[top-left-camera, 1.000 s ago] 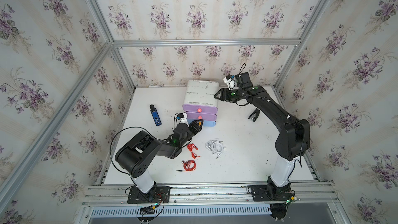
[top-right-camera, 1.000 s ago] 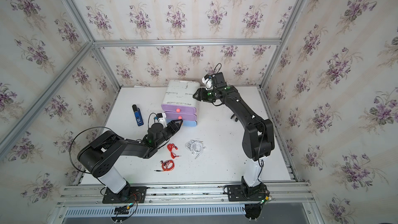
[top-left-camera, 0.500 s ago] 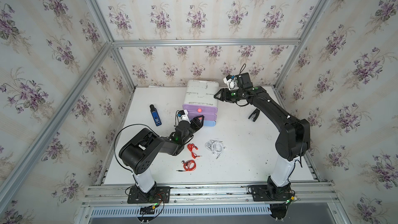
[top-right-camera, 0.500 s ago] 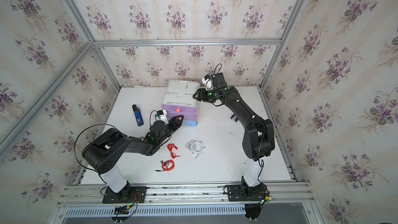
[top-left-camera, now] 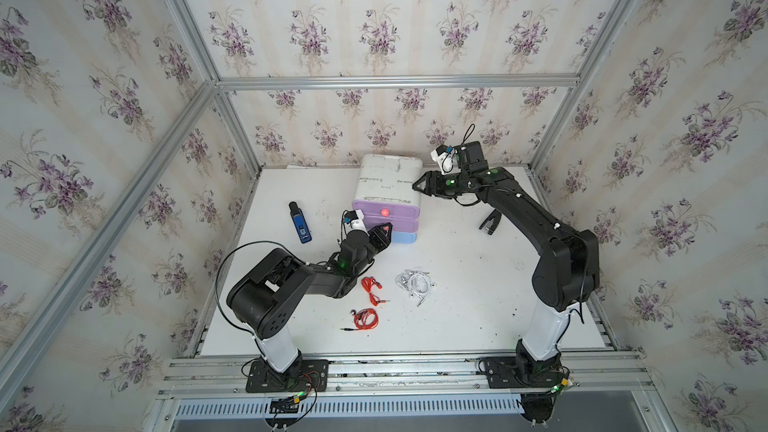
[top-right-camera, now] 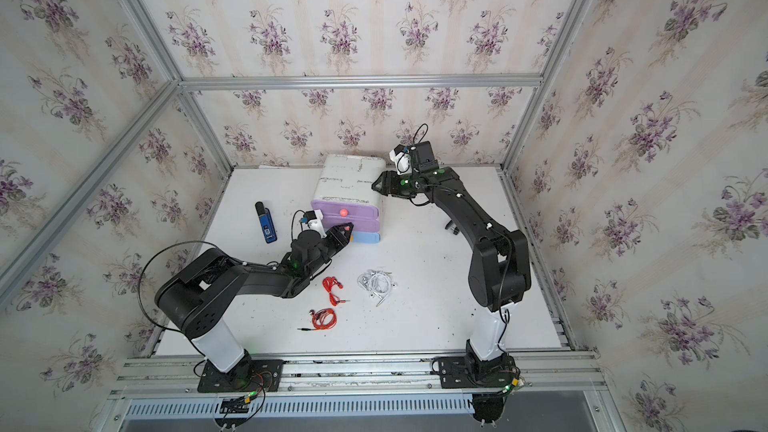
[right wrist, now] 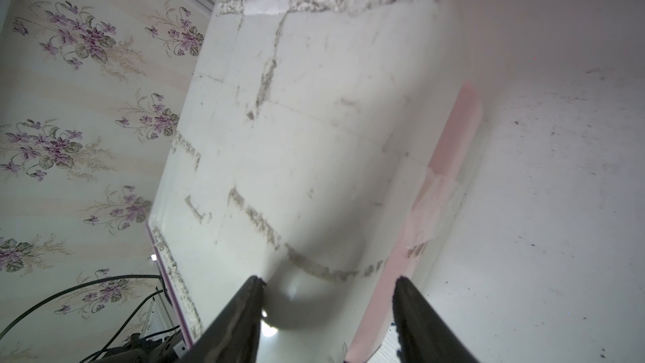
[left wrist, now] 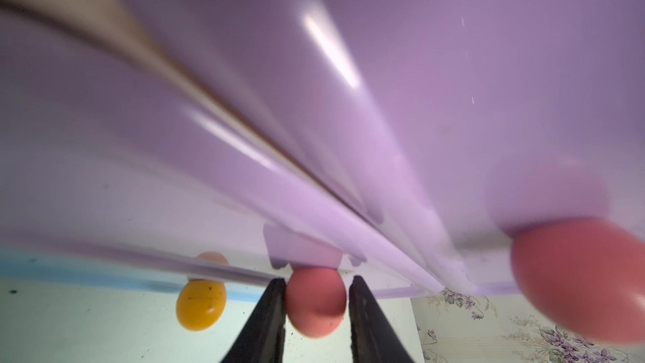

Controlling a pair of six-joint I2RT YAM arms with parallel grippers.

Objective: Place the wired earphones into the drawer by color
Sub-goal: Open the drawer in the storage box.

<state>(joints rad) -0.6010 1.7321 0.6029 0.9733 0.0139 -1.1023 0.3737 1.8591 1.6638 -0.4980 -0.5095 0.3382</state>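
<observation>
Red knob (left wrist: 316, 303) of the middle drawer (top-left-camera: 405, 224) now sits between the jaws of the left gripper (left wrist: 317, 279), which have narrowed around it; a firm clamp cannot be confirmed. Expect a pull-out next. Right gripper (right wrist: 328, 282) stays spread at the cabinet (top-left-camera: 388, 178) top. Red earphones (top-left-camera: 372, 290), a second red set (top-left-camera: 365, 320) and white earphones (top-left-camera: 413, 282) lie loose on the table (top-left-camera: 457, 317) beside the left forearm; all drawers are shut. Blue gadget (top-left-camera: 300, 222) sits apart.
</observation>
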